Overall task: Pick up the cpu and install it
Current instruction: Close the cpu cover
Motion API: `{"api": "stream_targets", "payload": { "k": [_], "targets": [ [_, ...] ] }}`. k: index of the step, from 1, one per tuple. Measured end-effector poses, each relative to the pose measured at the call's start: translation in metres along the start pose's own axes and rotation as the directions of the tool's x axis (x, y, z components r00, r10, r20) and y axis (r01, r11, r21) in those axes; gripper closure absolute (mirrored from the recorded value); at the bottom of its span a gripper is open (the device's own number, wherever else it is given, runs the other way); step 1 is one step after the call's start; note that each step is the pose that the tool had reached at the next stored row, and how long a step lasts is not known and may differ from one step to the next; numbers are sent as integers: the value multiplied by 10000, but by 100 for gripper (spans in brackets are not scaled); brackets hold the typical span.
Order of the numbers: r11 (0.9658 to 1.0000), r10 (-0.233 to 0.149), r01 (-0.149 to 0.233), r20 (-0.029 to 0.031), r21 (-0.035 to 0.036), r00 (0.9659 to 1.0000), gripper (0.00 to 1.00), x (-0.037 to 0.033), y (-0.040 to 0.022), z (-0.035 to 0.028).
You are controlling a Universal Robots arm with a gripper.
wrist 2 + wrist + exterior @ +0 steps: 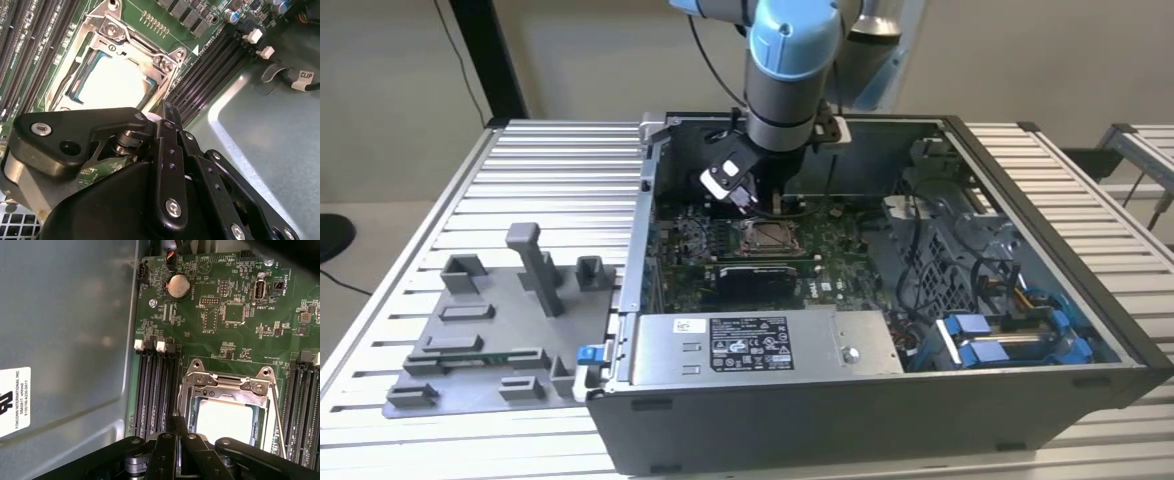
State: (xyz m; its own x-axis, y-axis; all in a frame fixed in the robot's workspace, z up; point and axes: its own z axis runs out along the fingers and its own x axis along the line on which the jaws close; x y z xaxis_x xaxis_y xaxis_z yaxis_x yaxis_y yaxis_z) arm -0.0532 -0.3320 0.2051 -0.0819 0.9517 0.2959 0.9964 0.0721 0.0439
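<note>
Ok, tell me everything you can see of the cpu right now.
The cpu is a flat square chip with a pale, silvery-white, metal-looking top that glares under the light in both wrist views. It lies level inside the metal socket frame on the green motherboard, and the frame borders it on every side that shows. The gripper hangs close over it and hides one edge; whether it touches the cpu cannot be told.
</note>
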Motion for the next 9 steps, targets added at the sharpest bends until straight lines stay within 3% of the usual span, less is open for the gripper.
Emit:
{"api": "stream_targets", "payload": {
  "k": [9],
  "targets": [
    [10000, 0, 0, 1, 1, 10000, 100, -8, 57, 12]
  ]
}}
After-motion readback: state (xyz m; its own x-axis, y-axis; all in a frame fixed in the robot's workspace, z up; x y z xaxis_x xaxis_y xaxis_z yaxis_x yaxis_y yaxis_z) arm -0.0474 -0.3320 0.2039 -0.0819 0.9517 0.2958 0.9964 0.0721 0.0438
